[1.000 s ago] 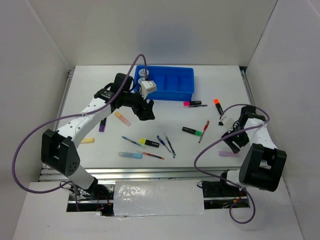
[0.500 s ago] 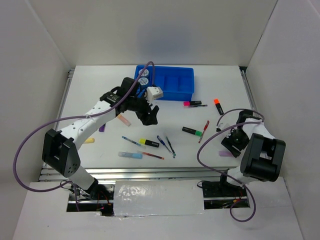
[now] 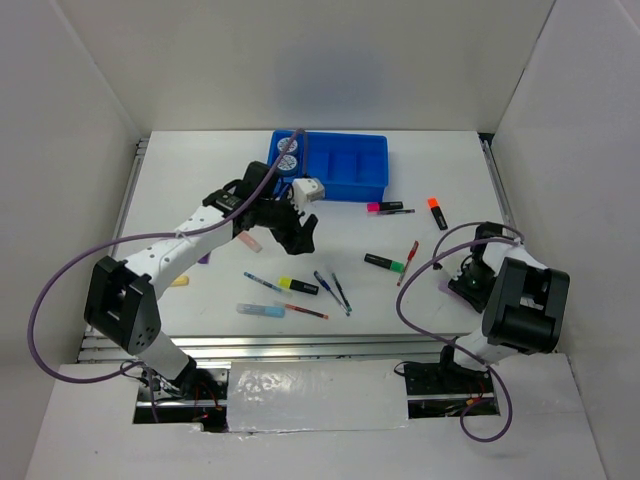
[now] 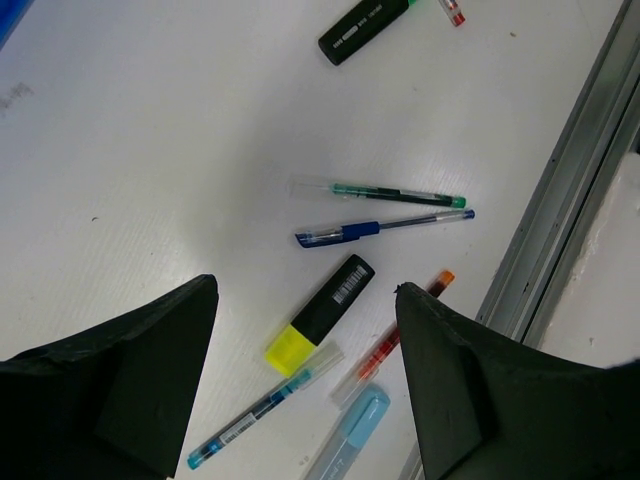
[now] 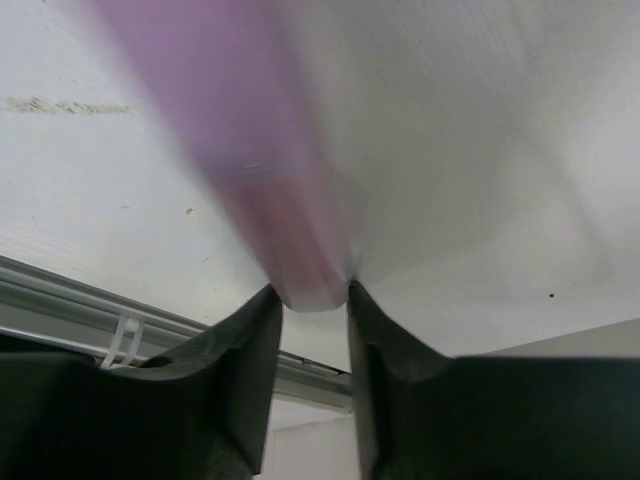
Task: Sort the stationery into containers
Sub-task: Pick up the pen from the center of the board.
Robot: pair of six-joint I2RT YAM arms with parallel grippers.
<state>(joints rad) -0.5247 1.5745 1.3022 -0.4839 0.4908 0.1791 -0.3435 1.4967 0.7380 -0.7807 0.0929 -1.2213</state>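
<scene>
**Q:** Purple marker (image 5: pixel 270 190) status?
**A:** It lies on the table, pinched between the right gripper's (image 5: pixel 312 300) jaws, which have just closed on it. It looks ready to lift.
**Q:** Left gripper (image 4: pixel 305 292)?
**A:** Spread and empty. It is still by the tray (image 3: pixel 350 188), above the yellow highlighter (image 4: pixel 318 318).

No legible text anywhere. Black highlighter with green cap (image 4: pixel 362 20), 12 o'clock in left wrist view: white print along barrel, too small to read. Black highlighter with yellow cap (image 4: pixel 320 312), 6 o'clock: white barcode label, digits unreadable.
</scene>
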